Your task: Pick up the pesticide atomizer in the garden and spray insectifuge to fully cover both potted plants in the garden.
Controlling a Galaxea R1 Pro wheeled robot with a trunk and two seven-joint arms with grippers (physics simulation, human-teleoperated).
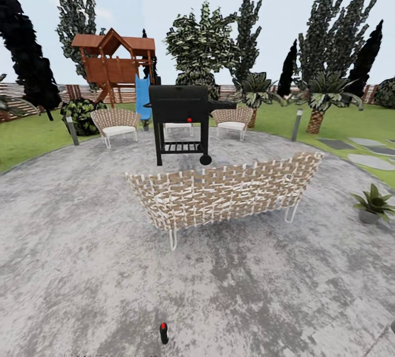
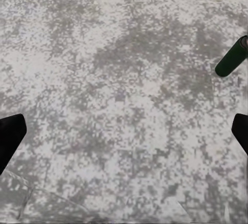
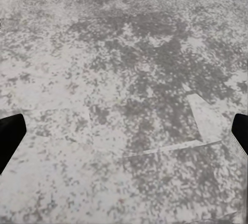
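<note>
The pesticide atomizer (image 1: 163,333) lies on the stone patio (image 1: 82,269) just in front of you, at about 6 o'clock in the head view, as a small dark bottle with a red spot at its upper end. In the left wrist view you see the pesticide atomizer (image 2: 232,58) better: a slim dark green cylinder, tilted, cut by the picture's edge, so its head and label you cannot tell. The left gripper (image 2: 124,136) hangs over the bare stone with its two dark fingers wide apart and nothing between them. The right gripper (image 3: 124,136) is spread the same way, holding nothing, above grey stone with a pale seam. The head view gives you more: a woven sofa (image 1: 225,192) at 12 o'clock from the bottle, a black grill (image 1: 181,121) behind it, woven chairs (image 1: 116,124) farther back, and one potted plant (image 1: 373,205) in a grey pot at about 2 o'clock, near the patio's edge beside the lawn (image 1: 351,121).
</note>
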